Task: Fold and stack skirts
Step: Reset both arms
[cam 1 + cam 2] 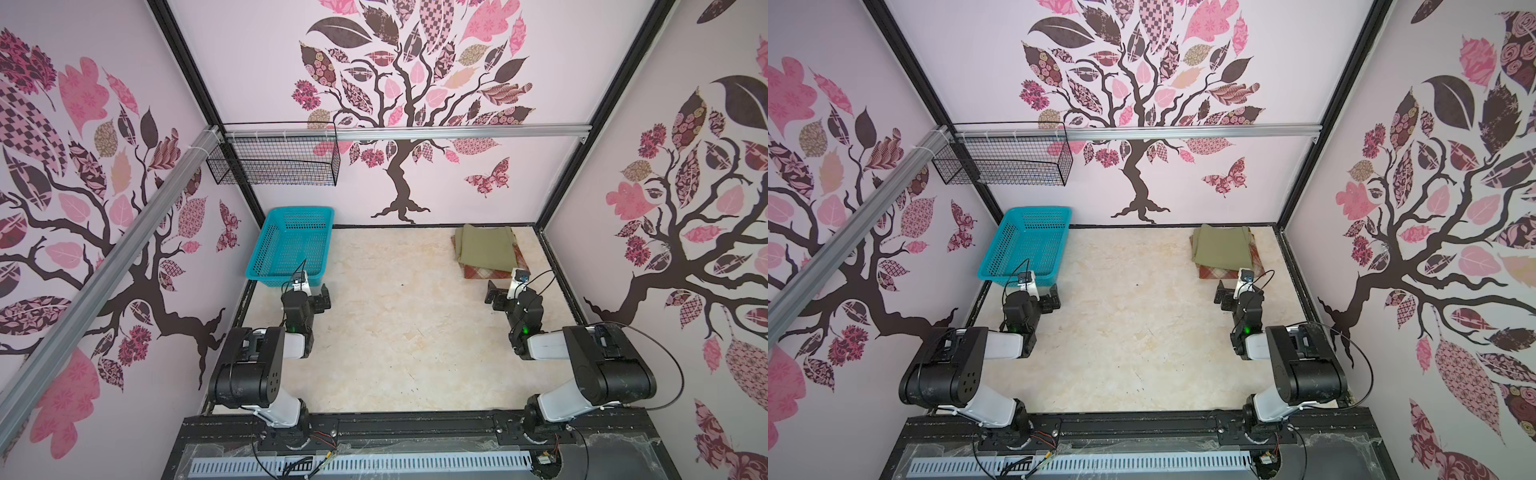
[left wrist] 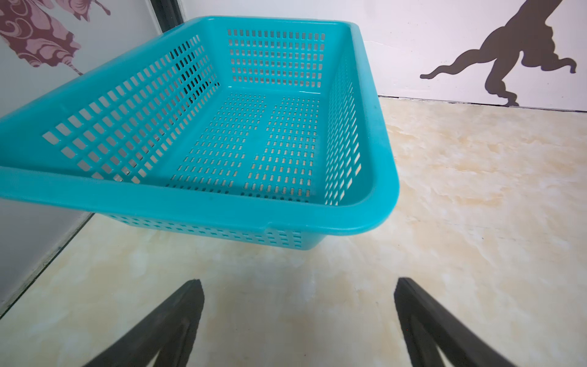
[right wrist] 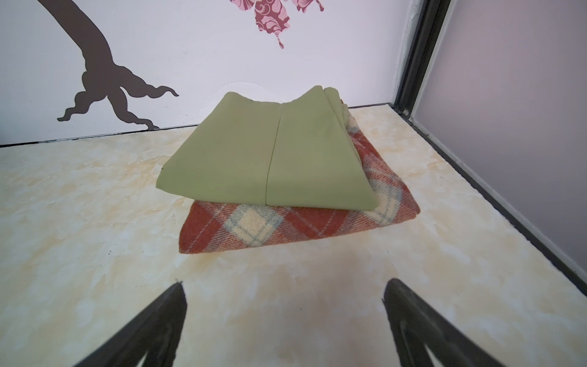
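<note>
Two folded skirts lie stacked at the table's far right corner. The olive-green skirt (image 1: 486,247) (image 1: 1223,247) (image 3: 254,159) rests on top of the rust-red and cream plaid skirt (image 1: 478,273) (image 1: 1217,273) (image 3: 286,225). My right gripper (image 1: 496,295) (image 1: 1223,296) (image 3: 284,282) hovers just in front of the stack, open and empty, not touching the cloth. On the left side my left gripper (image 1: 322,297) (image 1: 1050,299) (image 2: 298,282) is also open and empty, just in front of the basket.
An empty turquoise plastic basket (image 1: 282,277) (image 1: 1017,276) (image 2: 222,203) stands at the far left against the wall. A black wire basket (image 1: 274,162) hangs from the rail above it. Patterned walls close in the pale marbled table (image 1: 407,332) on three sides.
</note>
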